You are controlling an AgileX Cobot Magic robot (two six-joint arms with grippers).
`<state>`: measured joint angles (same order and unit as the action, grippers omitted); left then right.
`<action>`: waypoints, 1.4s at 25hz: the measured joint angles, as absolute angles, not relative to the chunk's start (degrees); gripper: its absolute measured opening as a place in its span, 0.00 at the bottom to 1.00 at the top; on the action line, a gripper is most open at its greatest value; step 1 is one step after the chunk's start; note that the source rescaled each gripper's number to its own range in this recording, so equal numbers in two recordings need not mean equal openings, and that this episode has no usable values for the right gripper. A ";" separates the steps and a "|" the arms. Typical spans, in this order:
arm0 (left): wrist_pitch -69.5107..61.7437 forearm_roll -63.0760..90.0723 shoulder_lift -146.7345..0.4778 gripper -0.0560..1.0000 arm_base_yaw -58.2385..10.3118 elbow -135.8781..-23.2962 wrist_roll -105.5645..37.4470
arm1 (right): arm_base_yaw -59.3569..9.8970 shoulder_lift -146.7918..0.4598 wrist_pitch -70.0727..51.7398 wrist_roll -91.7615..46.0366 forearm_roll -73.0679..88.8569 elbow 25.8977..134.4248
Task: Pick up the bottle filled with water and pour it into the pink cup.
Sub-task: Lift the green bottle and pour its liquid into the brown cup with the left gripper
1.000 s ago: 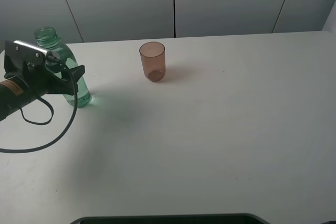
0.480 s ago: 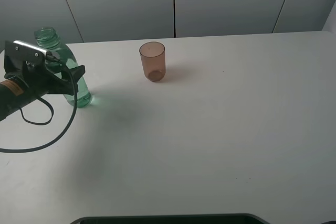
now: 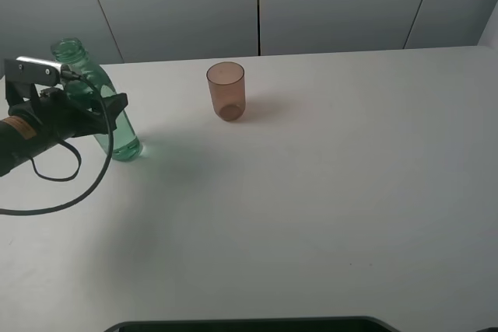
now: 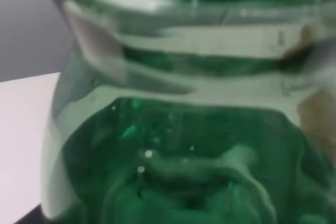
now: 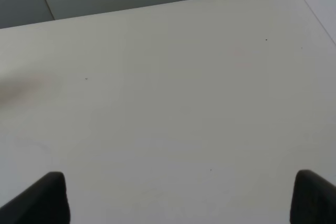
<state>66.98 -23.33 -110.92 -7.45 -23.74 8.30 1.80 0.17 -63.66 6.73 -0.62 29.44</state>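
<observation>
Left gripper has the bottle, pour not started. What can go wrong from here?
1. The bottle has no cap; a fast carry or early tilt in the left gripper may slosh water onto the table.
2. The grip is on smooth plastic, so the bottle might slip or swing.
3. The pink cup is small and unheld; a bump or off-centre pour could tip or miss it.

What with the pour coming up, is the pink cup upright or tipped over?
Upright. The pink cup stands on its base on the table, its open rim facing up.
</observation>
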 joint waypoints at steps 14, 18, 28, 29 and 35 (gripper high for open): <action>39.41 -45.14 -102.63 0.08 -7.45 -41.30 24.10 | 1.80 0.17 -63.66 6.73 -0.62 29.44; 33.63 -52.95 -102.54 0.08 -7.45 -45.98 24.86 | 1.80 0.17 -63.66 6.73 -0.62 29.44; 31.33 -67.22 -102.54 0.07 -7.45 -56.78 24.01 | 1.80 0.17 -63.66 6.73 -0.62 29.44; 31.33 -67.99 -102.54 0.07 -7.45 -57.62 23.58 | 1.80 0.17 -63.66 6.73 -0.62 29.44; 31.23 -69.42 -104.94 0.07 -10.37 -61.11 17.71 | 1.80 0.17 -63.66 6.73 -0.62 29.44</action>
<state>31.23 -69.42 -104.94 -10.37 -61.11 17.71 1.80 0.17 -63.66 6.73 -0.62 29.44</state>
